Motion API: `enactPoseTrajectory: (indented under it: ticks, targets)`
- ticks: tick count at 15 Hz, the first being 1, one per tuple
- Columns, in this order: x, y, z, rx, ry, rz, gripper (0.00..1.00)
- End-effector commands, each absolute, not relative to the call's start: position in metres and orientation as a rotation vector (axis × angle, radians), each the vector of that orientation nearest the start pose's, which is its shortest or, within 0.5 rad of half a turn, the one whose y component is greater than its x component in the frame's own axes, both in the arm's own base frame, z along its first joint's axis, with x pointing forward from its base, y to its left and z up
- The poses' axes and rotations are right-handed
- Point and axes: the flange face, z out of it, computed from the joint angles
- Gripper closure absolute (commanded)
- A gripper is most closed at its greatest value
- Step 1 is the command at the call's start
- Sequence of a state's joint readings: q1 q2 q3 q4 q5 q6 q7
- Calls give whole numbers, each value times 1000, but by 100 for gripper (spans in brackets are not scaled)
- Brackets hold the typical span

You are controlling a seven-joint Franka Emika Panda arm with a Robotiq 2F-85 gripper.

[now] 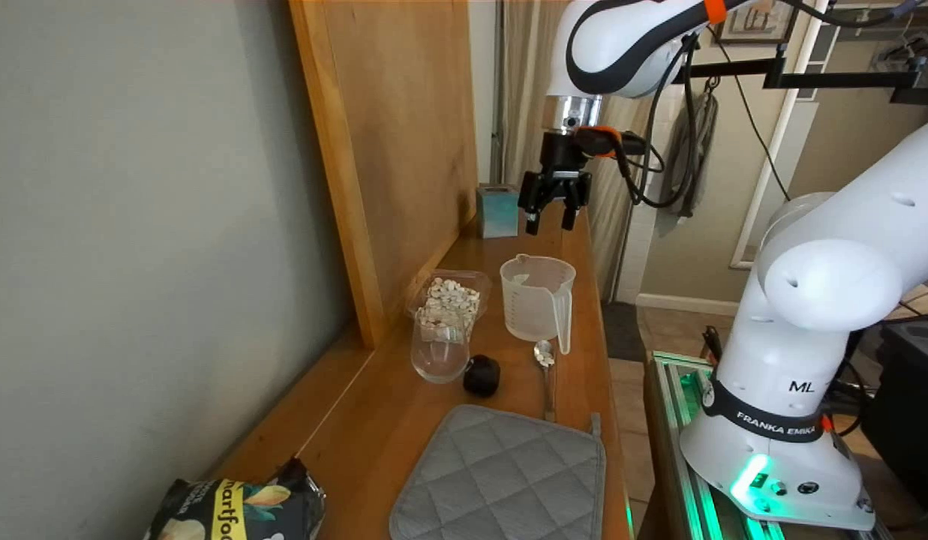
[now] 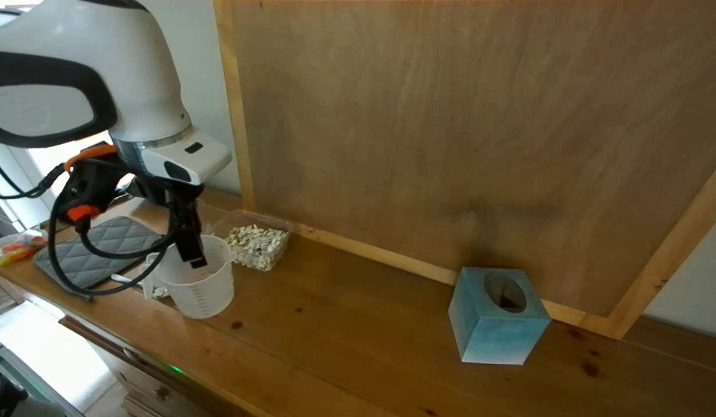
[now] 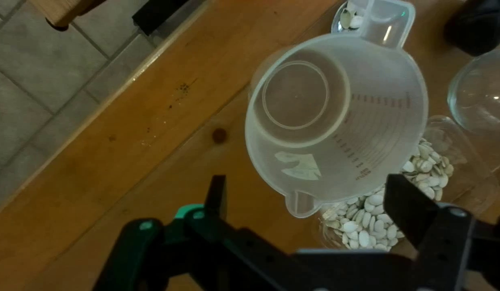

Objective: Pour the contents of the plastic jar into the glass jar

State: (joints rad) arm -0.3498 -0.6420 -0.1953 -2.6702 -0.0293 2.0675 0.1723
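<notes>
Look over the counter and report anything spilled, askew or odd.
The plastic jug looks odd for a pour: the wrist view shows its bottom bare, with no contents visible. Dark specks also mark the counter near its edge; crumbs or stains, I cannot tell. I see no obvious damage.

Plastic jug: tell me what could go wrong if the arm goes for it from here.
The pour could come to nothing: no seeds show inside the plastic jug, while plenty of seeds lie in the clear tray.

The grasp could fail: the jug looks wider than the open jaws, so a grip across it may not fit.

Seeds could scatter: the spoon, loaded with some, lies close by the jug's handle, which might knock it.
</notes>
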Motion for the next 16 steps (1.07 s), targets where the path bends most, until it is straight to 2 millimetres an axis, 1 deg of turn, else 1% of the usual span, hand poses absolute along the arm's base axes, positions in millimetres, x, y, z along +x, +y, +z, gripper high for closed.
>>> enactPoseTrajectory:
  ticks: [1,3,4,6,8,10,13,16]
  targets:
    - [287,-194,423,-2908,998,21,0]
    - [287,-197,418,-2954,963,60,0]
    - [289,-199,415,-3021,950,44,0]
    - [291,-204,405,-3087,910,87,0]
    - [294,-207,397,-3125,867,86,0]
    - [298,-209,387,-3121,835,57,0]
    - [300,-209,370,-3093,799,59,0]
    - [299,-208,361,-3065,764,71,0]
